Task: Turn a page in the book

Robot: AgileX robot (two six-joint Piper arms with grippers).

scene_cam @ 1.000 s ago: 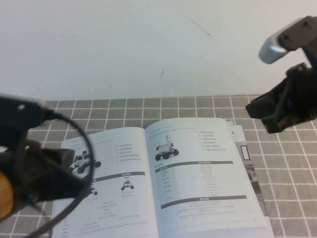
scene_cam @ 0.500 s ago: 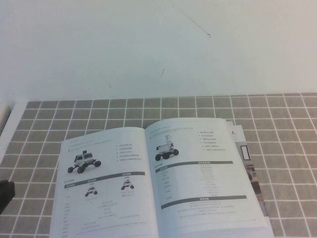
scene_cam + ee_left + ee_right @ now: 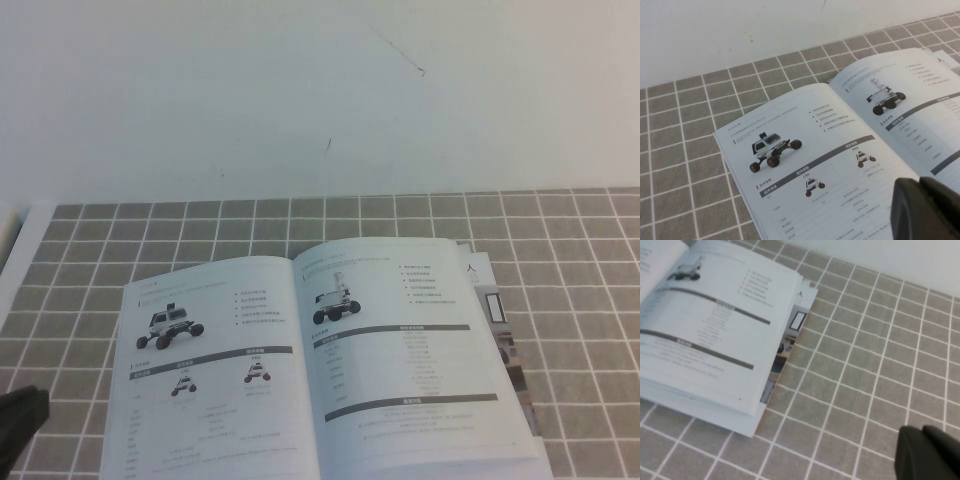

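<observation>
The book (image 3: 330, 360) lies open and flat on the grey tiled cloth, also seen in the left wrist view (image 3: 840, 150) and the right wrist view (image 3: 710, 325). The page (image 3: 210, 360) with a rover photo, two small thumbnails and grey bars rests flat as the left leaf (image 3: 800, 165). My left gripper (image 3: 919, 181) hovers beside that leaf's lower part, shut and holding nothing. A dark bit of the left arm (image 3: 20, 430) shows at the high view's lower left corner. My right gripper (image 3: 921, 430) is shut and empty above bare tiles, well to the right of the book, out of the high view.
The tiled cloth (image 3: 580, 300) covers the table in front of a white wall (image 3: 320, 90). Under the book's right edge a colour-printed sheet or cover (image 3: 497, 310) pokes out (image 3: 790, 335). Bare cloth stretches on both sides of the book.
Both arms have moved out to the sides. The right arm has left the high view, with its gripper closing, and only a dark corner of the left arm remains. The book has not moved.
</observation>
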